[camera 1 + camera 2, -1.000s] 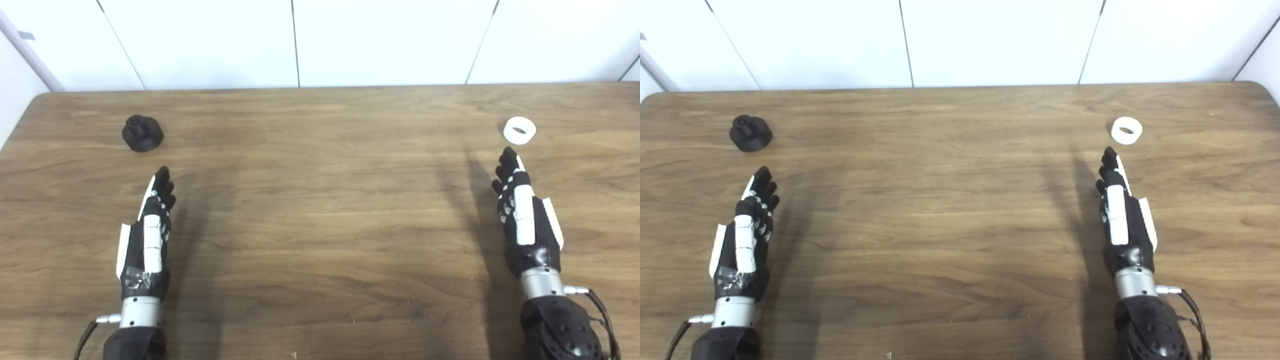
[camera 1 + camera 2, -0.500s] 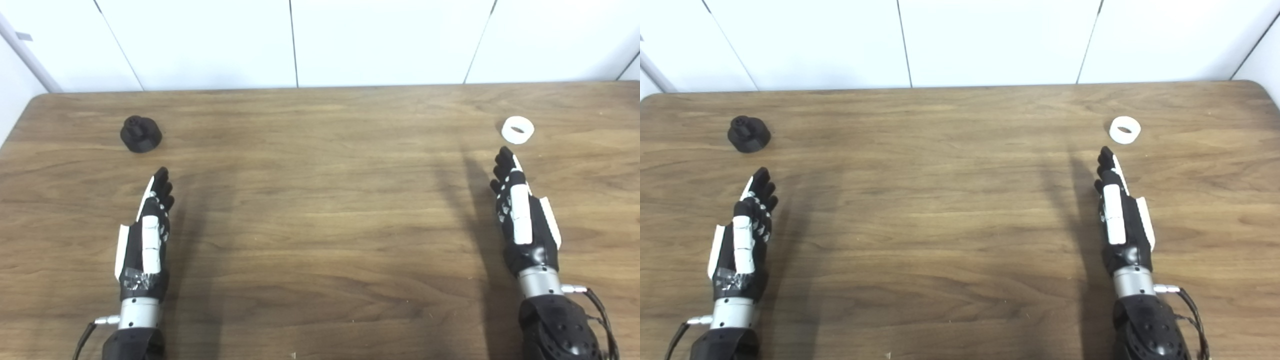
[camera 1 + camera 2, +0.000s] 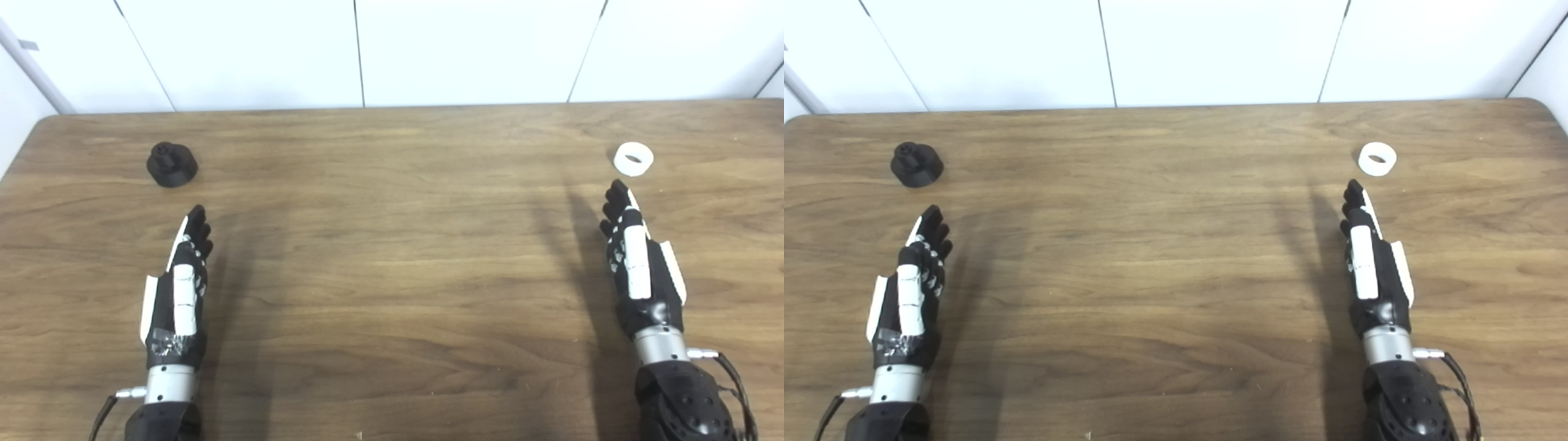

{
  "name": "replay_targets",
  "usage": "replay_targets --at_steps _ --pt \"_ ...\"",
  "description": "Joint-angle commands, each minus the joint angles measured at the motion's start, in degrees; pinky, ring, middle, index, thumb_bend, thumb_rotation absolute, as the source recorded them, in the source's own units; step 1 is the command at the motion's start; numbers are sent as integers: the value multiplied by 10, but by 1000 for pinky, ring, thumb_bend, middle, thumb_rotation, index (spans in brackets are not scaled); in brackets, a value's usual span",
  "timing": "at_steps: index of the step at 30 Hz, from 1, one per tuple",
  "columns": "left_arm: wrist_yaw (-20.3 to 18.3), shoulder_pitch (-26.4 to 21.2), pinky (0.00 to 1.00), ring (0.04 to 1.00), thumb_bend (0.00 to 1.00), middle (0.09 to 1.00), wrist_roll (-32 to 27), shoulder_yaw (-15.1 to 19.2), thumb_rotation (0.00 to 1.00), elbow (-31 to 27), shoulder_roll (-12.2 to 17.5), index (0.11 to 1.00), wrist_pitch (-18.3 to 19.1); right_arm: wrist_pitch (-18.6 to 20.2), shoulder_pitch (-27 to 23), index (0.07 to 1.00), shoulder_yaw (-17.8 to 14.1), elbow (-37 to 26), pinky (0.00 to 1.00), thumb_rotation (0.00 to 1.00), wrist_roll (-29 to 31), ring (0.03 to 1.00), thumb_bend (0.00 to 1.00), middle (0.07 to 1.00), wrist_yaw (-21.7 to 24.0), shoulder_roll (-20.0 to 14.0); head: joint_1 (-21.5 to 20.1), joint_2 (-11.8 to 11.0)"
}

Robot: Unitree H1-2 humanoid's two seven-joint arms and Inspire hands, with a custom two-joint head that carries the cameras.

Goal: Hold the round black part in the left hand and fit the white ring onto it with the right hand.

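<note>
The round black part (image 3: 172, 165) stands on the wooden table at the far left, a small knob on top. The white ring (image 3: 634, 159) lies flat at the far right. My left hand (image 3: 180, 288) is open and empty, fingers stretched forward, on edge above the table, a short way in front of and right of the black part. My right hand (image 3: 637, 260) is open and empty, fingers straight, its fingertips just short of the white ring and a little left of it. Neither hand touches its object.
The wooden table (image 3: 392, 257) spreads wide between the two hands. A white panelled wall (image 3: 392, 49) runs along the table's far edge. The table's rounded far-left corner (image 3: 46, 122) shows in the left eye view.
The whole picture has shifted a few pixels left, so the camera moved slightly. Both hands stay open in the same pose; no object has moved.
</note>
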Motion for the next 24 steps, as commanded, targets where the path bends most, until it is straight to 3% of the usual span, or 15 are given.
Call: replay_targets --at_steps 1,24 --pt "-1 -2 1000 1000 550 1000 4 0 1000 4 0 982 -14 -19 -3 965 0 -14 1000 1000 -5 989 525 980 -3 -2 0 0" --pt "-2 -2 1000 1000 549 1000 6 -4 1000 11 -4 976 -20 -29 -3 961 -3 -4 1000 1000 13 976 529 979 1 -2 14 -11"
